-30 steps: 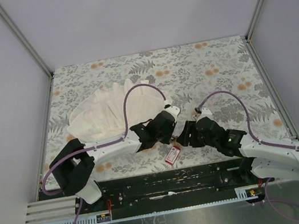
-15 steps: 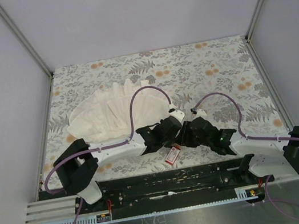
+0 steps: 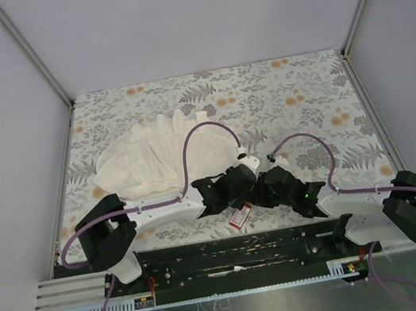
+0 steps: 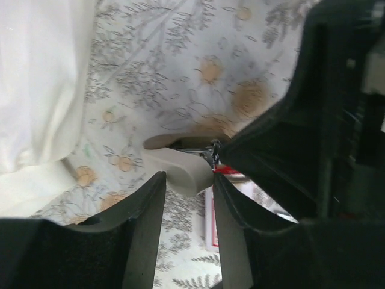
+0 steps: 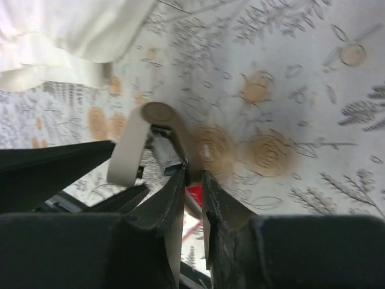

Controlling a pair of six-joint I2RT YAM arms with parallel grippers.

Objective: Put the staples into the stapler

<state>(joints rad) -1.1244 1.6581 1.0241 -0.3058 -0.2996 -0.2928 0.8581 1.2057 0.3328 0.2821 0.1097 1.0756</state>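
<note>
The stapler (image 5: 127, 150) is splayed open, with a pale beige arm and a darker arm joined at a round hinge. My right gripper (image 5: 194, 174) (image 3: 262, 188) is shut on the darker arm's lower end. My left gripper (image 4: 187, 180) (image 3: 250, 188) faces it tip to tip, jaws apart, with the end of the stapler's (image 4: 180, 168) beige arm between its fingertips. Just below both grippers the red box (image 3: 240, 216) (image 4: 224, 171) (image 5: 194, 195) lies on the table. The staples themselves do not show. From above, the stapler is hidden under the two grippers.
A big white pleated cloth (image 3: 153, 161) (image 4: 36, 78) (image 5: 72, 30) lies behind and left of the grippers. The floral table (image 3: 303, 98) stretches to the back and right. A black rail (image 3: 233, 252) runs along the near edge, close to the red box.
The right arm slid left until its gripper met the left one, and its jaws closed on the stapler. The left gripper's jaws have widened. The red box has stayed put.
</note>
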